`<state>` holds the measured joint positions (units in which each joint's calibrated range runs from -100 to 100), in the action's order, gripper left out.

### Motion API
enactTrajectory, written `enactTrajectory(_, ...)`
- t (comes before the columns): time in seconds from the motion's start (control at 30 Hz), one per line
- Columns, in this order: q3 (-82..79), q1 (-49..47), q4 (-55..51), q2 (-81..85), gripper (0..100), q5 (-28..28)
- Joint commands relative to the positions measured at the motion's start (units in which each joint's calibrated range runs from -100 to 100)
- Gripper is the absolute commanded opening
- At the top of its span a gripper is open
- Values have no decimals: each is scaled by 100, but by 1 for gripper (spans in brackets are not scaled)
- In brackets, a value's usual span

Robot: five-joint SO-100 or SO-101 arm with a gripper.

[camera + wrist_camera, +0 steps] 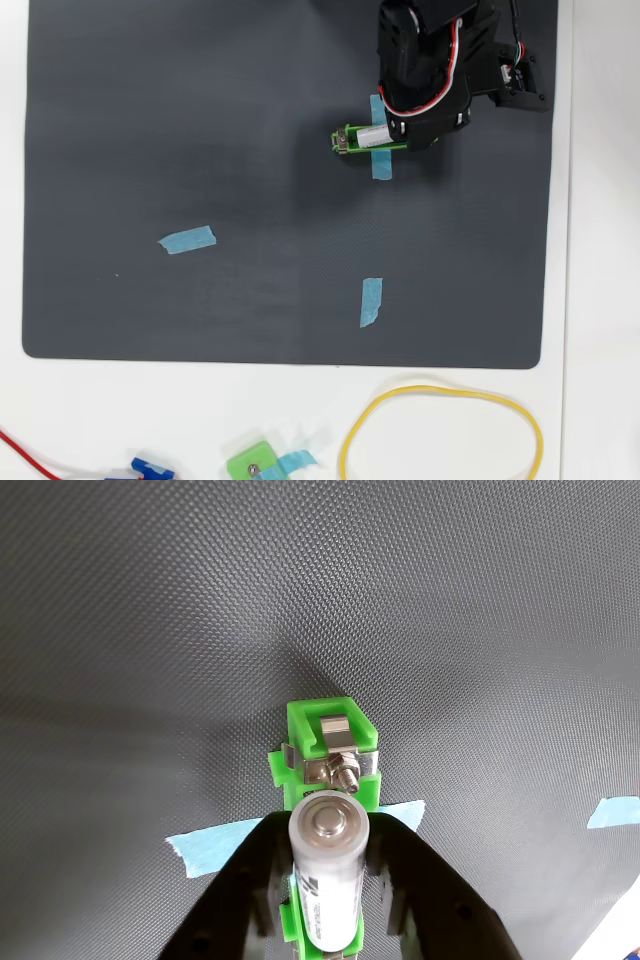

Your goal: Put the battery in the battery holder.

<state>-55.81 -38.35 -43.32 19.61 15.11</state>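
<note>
Dark mat (200,120): gripper (330,865) clamps battery (328,880) over battery holder (332,730).

In the wrist view the tool (328,880) hides the battery holder's (330,750) near half, and the battery's (328,870) lower end is just above the bottom edge; its printing is unreadable

Battery (327,865): white cylinder with fine dark print and a grey metal end cap; lower centre of the wrist view, tilted, cap end raised toward the camera, lower part within the frame.
Battery holder (332,742): narrow bright-green plastic frame, silver contact and screw at its far end; centre of the wrist view, upper right of the overhead view (346,139), lying flat, lengthwise left to right.
</note>
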Motion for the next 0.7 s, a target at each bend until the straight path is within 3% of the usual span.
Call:
enactTrajectory(0.0, 127, 62, 110, 56, 0, -34)
enactTrajectory(0.07, 127, 93, 110, 65, 3, -34)
enactTrajectory(0.13, 57, 93, 110, 65, 16, -34)
enactTrajectory(0.23, 48, 104, 58, 65, 27, -24)
enactTrajectory(0.37, 48, 104, 58, 107, 23, -24)
enactTrajectory(0.43, 39, 114, 23, 568, 10, -24)
enactTrajectory(0.53, 39, 114, 23, 645, 0, -29)
enactTrajectory(0.67, 39, 114, 23, 721, 0, -29)
